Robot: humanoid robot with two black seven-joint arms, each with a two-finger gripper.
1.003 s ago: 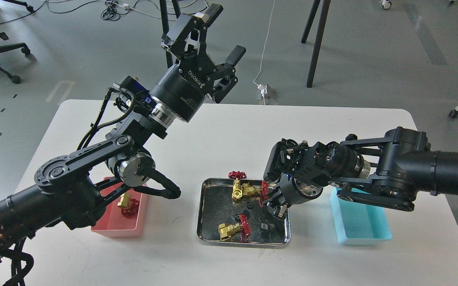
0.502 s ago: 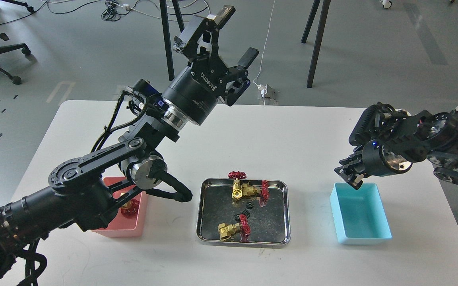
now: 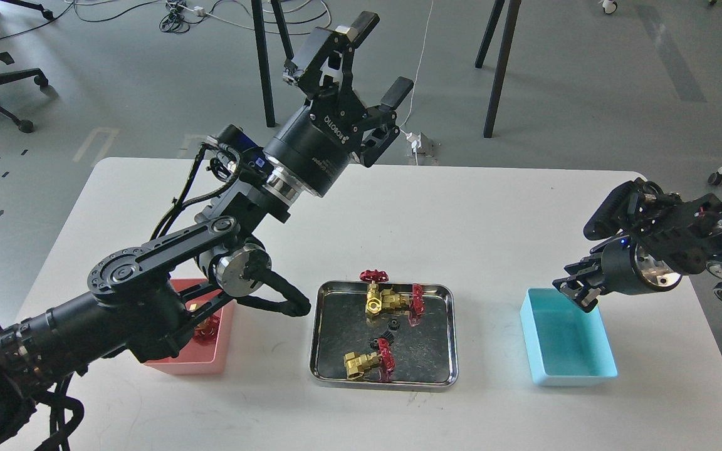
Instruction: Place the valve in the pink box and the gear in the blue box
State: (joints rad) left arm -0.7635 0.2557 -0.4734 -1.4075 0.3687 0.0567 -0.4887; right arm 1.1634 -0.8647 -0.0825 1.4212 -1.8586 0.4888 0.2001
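Observation:
Three brass valves with red handwheels lie in the steel tray point(image 3: 445, 376): two close together at the back point(image 3: 381, 299) and one at the front point(image 3: 361, 363). Two tiny black gears point(image 3: 390, 326) lie between them. Another valve point(image 3: 207, 327) lies in the pink box point(image 3: 188, 366), mostly hidden by my left arm. My left gripper point(image 3: 381, 59) is open and empty, raised high above the table's far side. My right gripper point(image 3: 582, 299) hangs just over the far rim of the blue box point(image 3: 577, 378). Its fingers are small and dark. The box's floor looks bare.
The tray sits at the table's front middle, the pink box to its left and the blue box to its right. My left arm's elbow and cable loop point(image 3: 273, 304) reach over the pink box toward the tray's left edge. Stand legs and cables are on the floor beyond the table.
My right gripper left the tray's right side and swung right to the blue box, rising on the way. My left arm drifted a little to the right, still open.

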